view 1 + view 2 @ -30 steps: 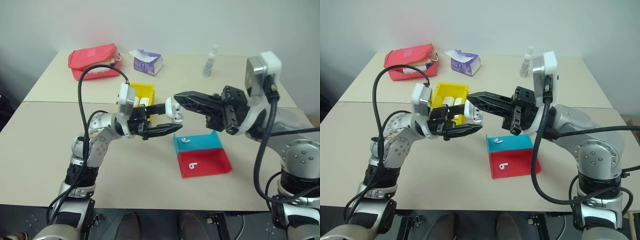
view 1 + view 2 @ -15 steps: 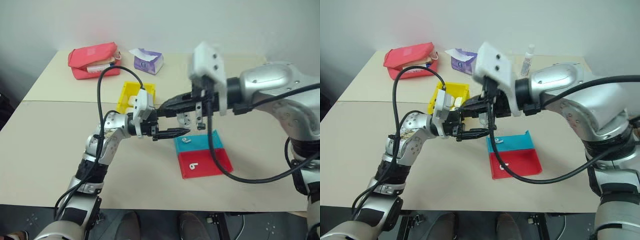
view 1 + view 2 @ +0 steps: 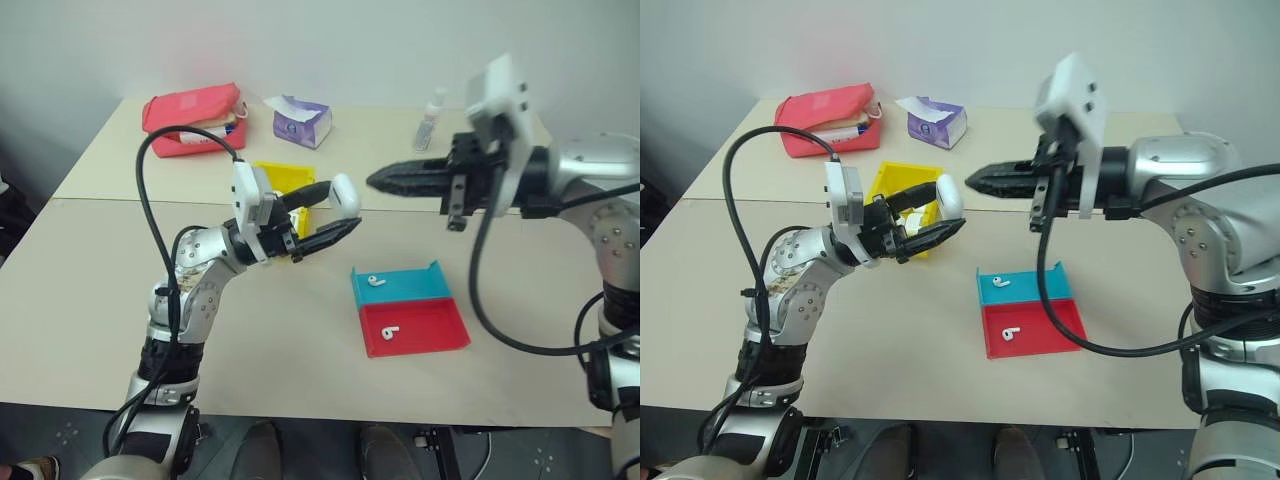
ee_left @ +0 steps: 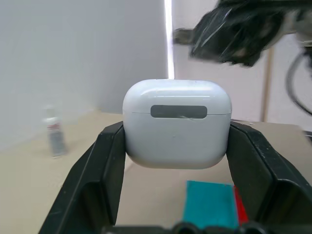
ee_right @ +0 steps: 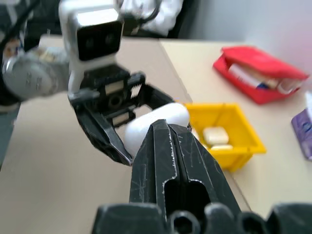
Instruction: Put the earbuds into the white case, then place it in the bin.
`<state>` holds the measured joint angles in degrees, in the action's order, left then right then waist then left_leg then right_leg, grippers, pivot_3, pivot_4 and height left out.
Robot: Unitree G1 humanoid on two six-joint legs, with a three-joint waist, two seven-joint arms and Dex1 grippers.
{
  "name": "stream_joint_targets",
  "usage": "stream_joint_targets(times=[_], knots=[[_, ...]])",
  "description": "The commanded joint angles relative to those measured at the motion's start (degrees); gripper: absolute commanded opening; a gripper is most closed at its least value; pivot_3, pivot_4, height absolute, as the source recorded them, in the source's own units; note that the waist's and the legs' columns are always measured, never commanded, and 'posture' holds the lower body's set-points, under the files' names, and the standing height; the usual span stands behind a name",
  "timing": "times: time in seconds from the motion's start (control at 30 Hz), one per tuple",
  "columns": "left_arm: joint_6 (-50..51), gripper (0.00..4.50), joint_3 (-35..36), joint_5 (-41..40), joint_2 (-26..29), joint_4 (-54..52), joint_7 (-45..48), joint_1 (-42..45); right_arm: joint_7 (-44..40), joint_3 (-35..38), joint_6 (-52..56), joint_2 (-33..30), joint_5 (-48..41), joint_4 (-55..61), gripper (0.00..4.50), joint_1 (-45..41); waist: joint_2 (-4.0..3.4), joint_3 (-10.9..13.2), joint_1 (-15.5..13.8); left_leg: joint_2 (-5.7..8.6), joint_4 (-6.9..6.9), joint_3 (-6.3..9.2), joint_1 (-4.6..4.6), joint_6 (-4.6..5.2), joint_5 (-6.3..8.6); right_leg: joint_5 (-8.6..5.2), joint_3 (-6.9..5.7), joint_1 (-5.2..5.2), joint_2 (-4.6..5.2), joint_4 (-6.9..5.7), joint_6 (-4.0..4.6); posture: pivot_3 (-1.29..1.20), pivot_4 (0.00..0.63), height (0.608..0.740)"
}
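Presently, left gripper (image 3: pixel 335 213) is clamping the small glossy white plastic case (image 3: pixel 344 195), lid closed, above the beige table (image 3: pixel 90 300); right gripper (image 3: pixel 378 182) is hovering closed, empty, just beside.

Even, soft light from overhead — faint shadows on the worktop (image 3: pixel 300 370). Head views are sharp. In the left wrist view the right claw (image 4: pixel 234 34) smears with blur — the background is defocused.
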<state>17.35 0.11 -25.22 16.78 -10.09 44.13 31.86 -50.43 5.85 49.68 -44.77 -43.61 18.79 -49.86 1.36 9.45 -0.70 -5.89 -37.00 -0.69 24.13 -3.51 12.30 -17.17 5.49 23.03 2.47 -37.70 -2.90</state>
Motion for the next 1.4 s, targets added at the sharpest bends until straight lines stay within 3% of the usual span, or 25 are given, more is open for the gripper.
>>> stream_joint_targets(times=[0.03, 0.2, 0.53, 0.7, 0.8, 0.93, 1.13, 1.27, 1.4], knots=[[-2.7, 2.78, 1.82, 9.24, -3.09, 0.36, -15.79, 0.0, 4.8, 3.74, -3.95, 0.54, 2.63, 5.56, 0.01, 6.98, 0.01, -0.01, -0.52, 0.0, -0.05, 0.02, 0.01, 0.0, 0.0, 0.0, -0.02, -0.01, 0.0, -0.01, 0.0, 0.0, 0.15, 0.74], [-2.85, 2.78, 2.36, 17.22, -7.13, 5.49, -29.73, 1.19, 13.43, -4.58, -6.73, 0.84, 14.8, 12.06, 0.01, 16.71, 0.01, -0.02, -0.56, 0.04, -0.14, -0.01, 0.03, -0.01, -0.01, 0.0, 0.04, 0.07, 0.01, -0.19, 0.0, 0.0, 0.15, 0.74], [-5.25, 2.78, 1.96, 23.69, -8.33, 23.35, -38.22, 9.05, 16.62, -7.58, -2.14, 3.58, 14.98, 17.25, 0.01, 20.72, 0.02, -0.02, -0.28, 0.1, -0.12, 0.06, 0.0, -0.1, -0.09, 0.01, 0.0, 0.04, 0.01, -0.26, 0.0, 0.0, 0.15, 0.74], [-7.06, 4.26, 1.94, 22.69, -7.69, 25.14, -35.78, 9.88, 17.38, -6.35, -0.54, 4.15, 14.07, 17.47, 0.0, 20.55, 0.02, -0.02, -0.17, 0.1, -0.08, 0.07, 0.0, -0.15, -0.11, 0.01, -0.01, 0.05, 0.01, -0.26, 0.0, 0.0, 0.15, 0.74], [-6.03, 4.44, 3.19, 19.94, -6.8, 21.68, -32.79, 9.04, 17.34, -5.91, -0.33, 4.24, 13.81, 17.55, 0.0, 20.97, 0.02, -0.02, -0.06, 0.1, -0.08, 0.06, 0.0, -0.18, -0.13, 0.01, -0.01, 0.05, 0.01, -0.29, 0.0, 0.0, 0.15, 0.74], [-3.1, 4.44, 4.85, 15.04, -2.31, 12.51, -25.74, 3.44, 16.75, -5.63, -2.87, 4.84, 14.28, 17.18, 0.0, 22.34, -0.01, -0.04, 0.33, 0.1, 0.0, 0.06, -0.04, -0.22, -0.15, 0.0, 0.02, 0.04, 0.01, -0.28, 0.0, 0.0, 0.15, 0.74], [6.3, 4.44, 10.44, 1.85, 14.16, -9.32, -8.49, -11.59, 16.63, -5.12, -10.56, 7.74, 16.95, 13.71, 0.0, 27.01, -0.02, -0.05, 1.41, 0.06, 0.11, 0.05, -0.11, -0.29, -0.19, 0.0, 0.02, 0.04, 0.02, -0.31, 0.0, 0.0, 0.15, 0.74], [10.84, 4.44, 18.79, -7.58, 24.27, -19.43, 0.85, -21.91, 13.72, -3.97, -15.85, 6.87, 18.33, 11.27, 0.0, 30.9, 0.01, -0.06, 1.16, 0.06, 0.09, 0.02, -0.19, -0.31, -0.2, 0.0, -0.01, -0.04, 0.07, -0.32, 0.0, 0.0, 0.15, 0.74], [15.5, 4.44, 28.38, -14.46, 29.61, -26.22, 3.43, -30.57, 5.42, -1.08, -16.5, 3.7, 13.15, 10.3, 0.0, 32.97, 0.03, -0.04, 1.45, 0.06, 0.11, 0.02, -0.42, -0.28, -0.18, -0.01, -0.01, -0.25, 0.06, -0.33, 0.0, 0.0, 0.15, 0.74]])
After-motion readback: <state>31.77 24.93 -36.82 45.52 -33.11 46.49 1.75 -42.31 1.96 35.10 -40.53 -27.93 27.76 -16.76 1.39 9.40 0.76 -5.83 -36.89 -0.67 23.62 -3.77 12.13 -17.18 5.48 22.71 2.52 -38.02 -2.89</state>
